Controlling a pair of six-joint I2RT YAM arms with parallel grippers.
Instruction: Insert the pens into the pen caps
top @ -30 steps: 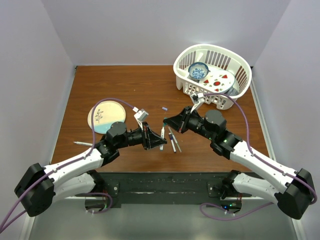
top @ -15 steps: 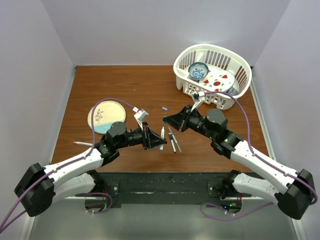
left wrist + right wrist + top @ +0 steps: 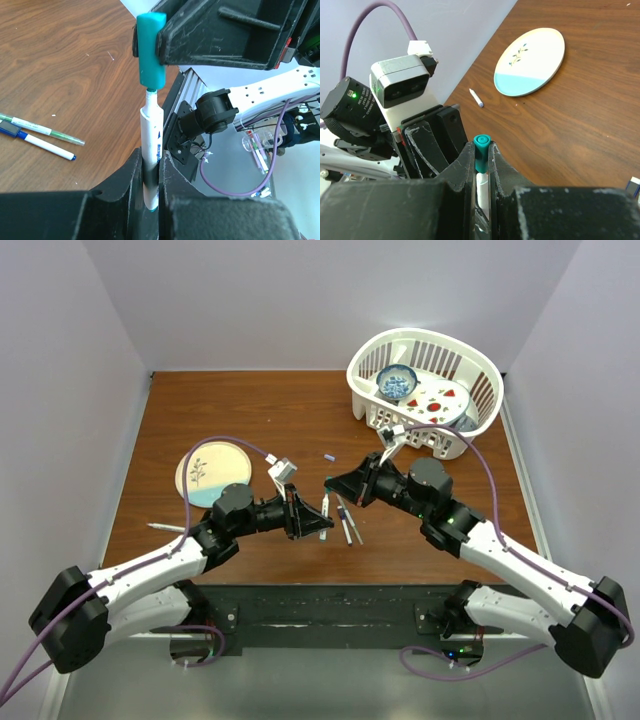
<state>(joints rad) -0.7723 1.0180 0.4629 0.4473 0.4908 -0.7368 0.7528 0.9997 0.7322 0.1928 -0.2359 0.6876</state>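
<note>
Pen [image 3: 150, 125], white, upright in left hand [image 3: 151, 165], clenched round lower barrel; tip right at mouth of teal cap [image 3: 151, 50], barrel not yet inside. Teal cap pinched in right hand [image 3: 481, 157]. Both held above worktop [image 3: 300, 410], right of plate [image 3: 213, 472]. Two loose pens [image 3: 348, 525] lie farther right of plate; lavender cap [image 3: 329, 456] too

Four pens [image 3: 165, 527], two pen caps [image 3: 329, 456], two round plates [image 3: 214, 472], one white basket [image 3: 425, 335], one blue bowl [image 3: 397, 381]
</note>
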